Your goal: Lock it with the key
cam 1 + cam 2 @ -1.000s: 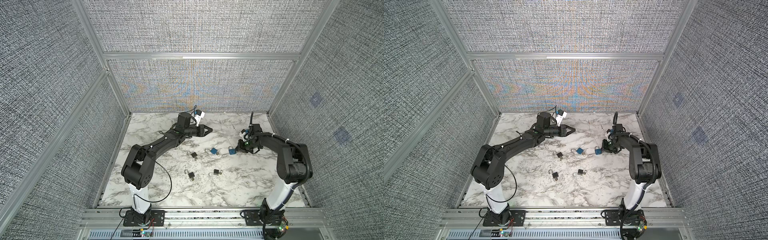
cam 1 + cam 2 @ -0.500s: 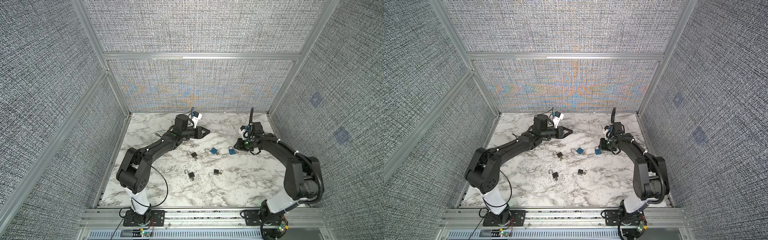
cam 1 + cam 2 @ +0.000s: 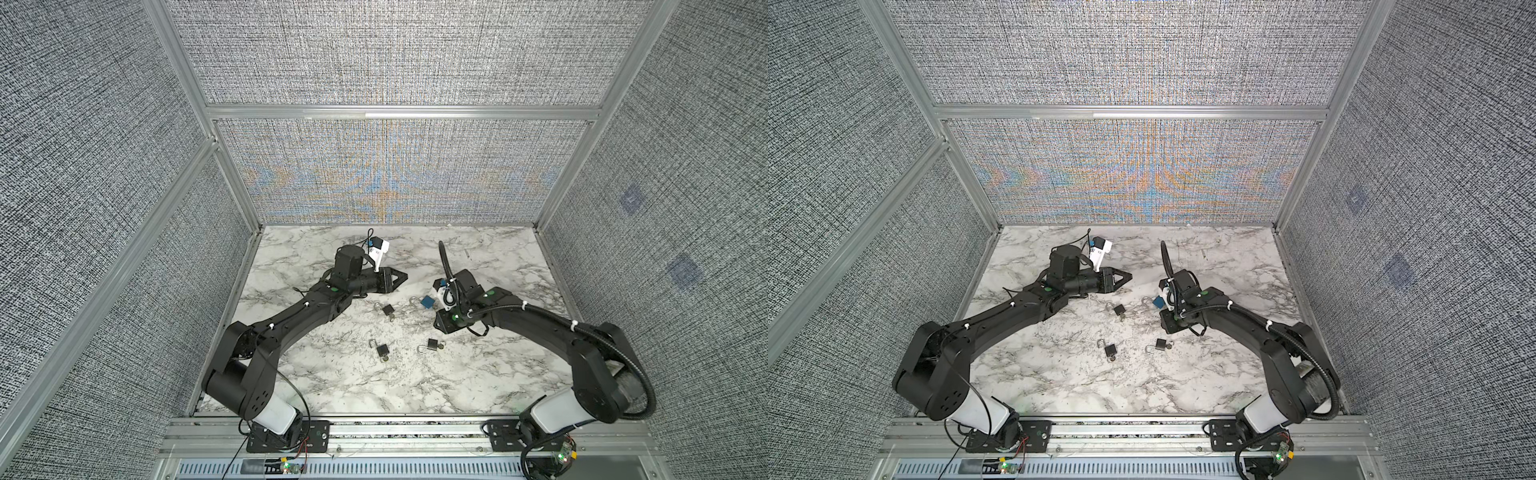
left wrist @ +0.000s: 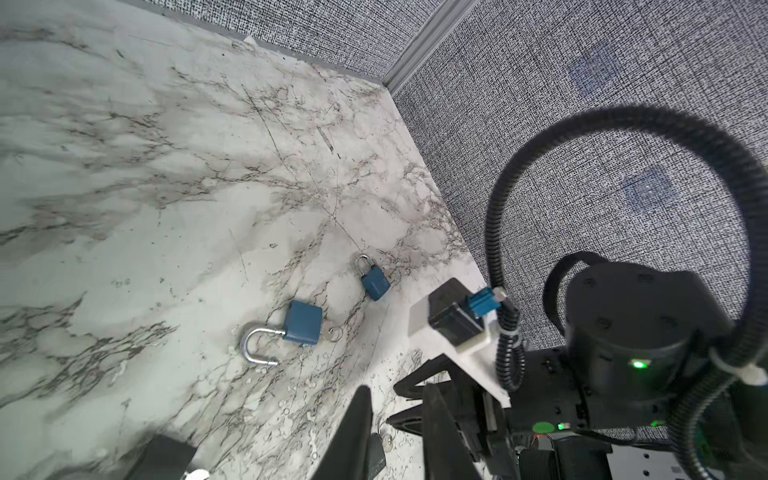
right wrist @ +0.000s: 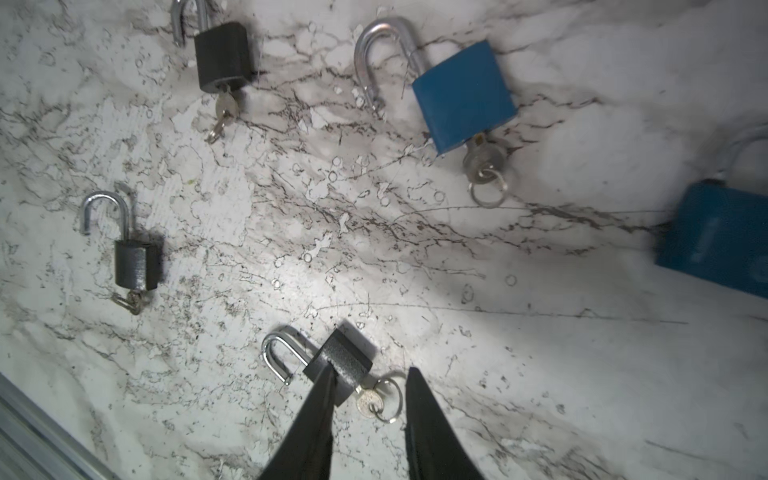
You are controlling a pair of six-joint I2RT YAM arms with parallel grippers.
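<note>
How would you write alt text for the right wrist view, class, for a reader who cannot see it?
The right gripper, jaws open, is poised over a black padlock with its key inserted. Two other black padlocks and two blue padlocks lie on the marble table.

Grey woven-fabric walls (image 3: 374, 54) in aluminium framing (image 3: 399, 112) around a white marble tabletop (image 3: 478, 374).

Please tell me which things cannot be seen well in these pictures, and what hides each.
Blue metal padlock with closed silver shackle: hidden behind the right arm in both top views; blurred and cut by the edge in the right wrist view.
Small black padlock with open shackle by the right gripper: in the left wrist view, partly behind a finger of the left gripper.
Its silver key: only a tiny speck in both top views.
</note>
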